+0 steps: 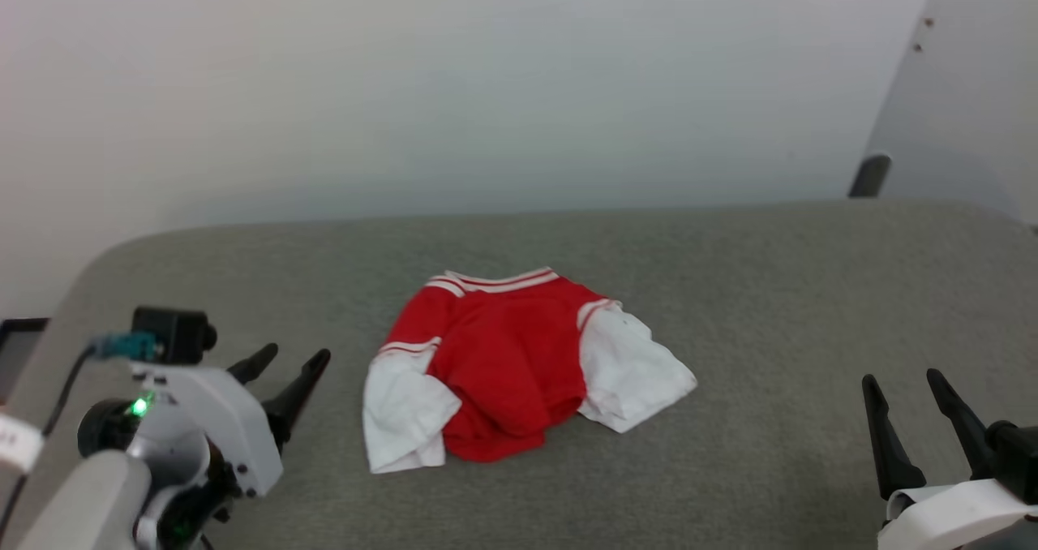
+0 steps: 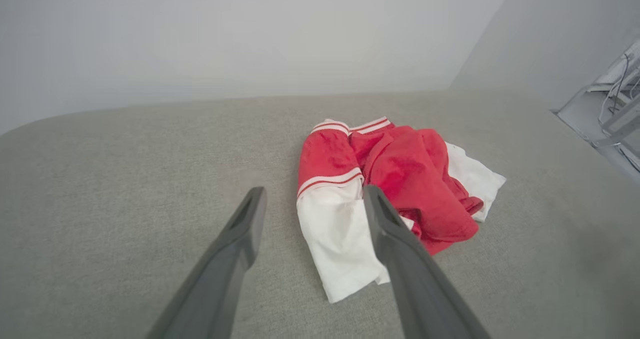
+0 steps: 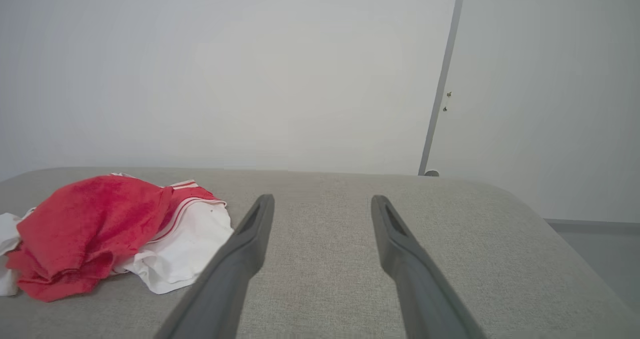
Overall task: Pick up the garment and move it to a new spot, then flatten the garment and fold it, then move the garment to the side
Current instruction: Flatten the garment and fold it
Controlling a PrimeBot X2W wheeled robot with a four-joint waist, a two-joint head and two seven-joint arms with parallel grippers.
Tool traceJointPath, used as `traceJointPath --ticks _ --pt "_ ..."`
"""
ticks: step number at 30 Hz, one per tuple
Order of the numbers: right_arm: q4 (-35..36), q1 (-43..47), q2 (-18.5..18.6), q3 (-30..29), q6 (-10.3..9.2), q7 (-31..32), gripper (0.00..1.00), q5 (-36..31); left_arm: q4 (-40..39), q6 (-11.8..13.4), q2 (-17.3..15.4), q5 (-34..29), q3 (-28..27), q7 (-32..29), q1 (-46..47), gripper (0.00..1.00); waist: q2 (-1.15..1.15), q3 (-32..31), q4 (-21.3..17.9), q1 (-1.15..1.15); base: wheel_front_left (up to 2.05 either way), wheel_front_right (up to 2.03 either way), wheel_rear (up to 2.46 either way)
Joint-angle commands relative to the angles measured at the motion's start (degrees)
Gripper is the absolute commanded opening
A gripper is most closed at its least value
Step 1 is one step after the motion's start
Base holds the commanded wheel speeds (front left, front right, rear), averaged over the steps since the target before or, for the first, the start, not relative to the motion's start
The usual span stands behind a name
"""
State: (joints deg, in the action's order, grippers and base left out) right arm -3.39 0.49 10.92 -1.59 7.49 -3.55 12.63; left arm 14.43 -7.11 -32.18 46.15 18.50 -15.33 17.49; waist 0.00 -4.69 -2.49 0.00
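The garment [image 1: 511,363] is a red T-shirt with white sleeves and striped trim, lying crumpled in the middle of the grey table [image 1: 730,290]. It also shows in the left wrist view as a garment [image 2: 395,174] just beyond the fingers, and at the left of the right wrist view as a garment [image 3: 100,229]. My left gripper [image 1: 296,357] stands open at the lower left, a short way left of the shirt, holding nothing. At the lower right my right gripper [image 1: 900,380] is open and empty, well clear of the shirt.
The table has rounded corners and stands against a pale wall [image 1: 486,88]. A dark round-ended fitting [image 1: 870,174] shows behind the far right edge. A metal rack with cables [image 2: 615,104] stands off the table's side in the left wrist view.
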Motion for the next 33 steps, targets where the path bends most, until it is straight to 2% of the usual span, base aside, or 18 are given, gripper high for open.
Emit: traceJointPath --ticks 1,7,13,22,27,28,29,30,33 --pt "-0.2 -1.0 -0.1 0.1 0.0 -0.4 1.0 0.3 0.6 -0.2 0.0 0.8 0.4 -1.2 1.2 1.0 0.0 2.2 -2.3 0.0 0.0 0.0 0.0" --pt "-1.5 -2.2 -0.4 0.6 -0.01 -1.5 1.0 0.6 4.2 -0.3 0.0 4.3 3.0 -10.4 4.8 1.0 0.0 4.6 -4.5 0.0 0.0 0.0 0.0" --pt "-2.3 -3.5 -1.0 1.1 -0.01 -2.5 1.0 0.8 6.7 1.4 -0.2 5.4 4.6 -17.5 7.2 1.0 0.0 7.3 -5.9 0.0 0.0 0.0 0.0" --pt "-3.4 -5.1 -2.0 1.6 0.0 -3.7 1.0 0.3 10.1 2.0 0.3 4.4 7.1 -21.4 9.3 1.0 0.0 9.9 -7.0 0.0 0.0 0.0 0.0" --pt "-4.3 -5.7 -2.0 2.0 0.0 -4.2 1.0 0.4 12.0 1.4 1.1 4.6 7.9 -21.4 9.7 1.0 0.0 10.2 -7.1 0.0 0.0 0.0 0.0" --pt "-4.5 -5.7 -2.0 2.1 -0.01 -4.2 1.0 0.5 12.4 1.3 1.3 5.0 8.0 -21.3 9.6 0.47 0.0 10.2 -7.2 0.0 0.0 0.0 0.0" --pt "-4.6 -5.7 -1.9 2.2 -0.01 -4.3 1.0 0.5 12.7 1.0 1.4 5.0 8.2 -21.1 9.7 0.13 0.0 10.1 -7.2 0.0 0.0 0.0 0.0" --pt "-4.8 -5.7 -2.0 2.2 0.0 -4.3 1.0 0.5 12.9 1.0 1.5 5.2 8.2 -20.7 9.8 0.0 0.0 10.0 -7.2 0.0 0.0 0.0 0.0" --pt "-4.8 -5.4 -2.1 2.3 -0.01 -4.2 1.0 0.2 13.6 0.5 1.8 5.5 8.5 -20.1 9.9 0.0 0.0 9.6 -7.1 0.0 0.0 0.0 0.0"
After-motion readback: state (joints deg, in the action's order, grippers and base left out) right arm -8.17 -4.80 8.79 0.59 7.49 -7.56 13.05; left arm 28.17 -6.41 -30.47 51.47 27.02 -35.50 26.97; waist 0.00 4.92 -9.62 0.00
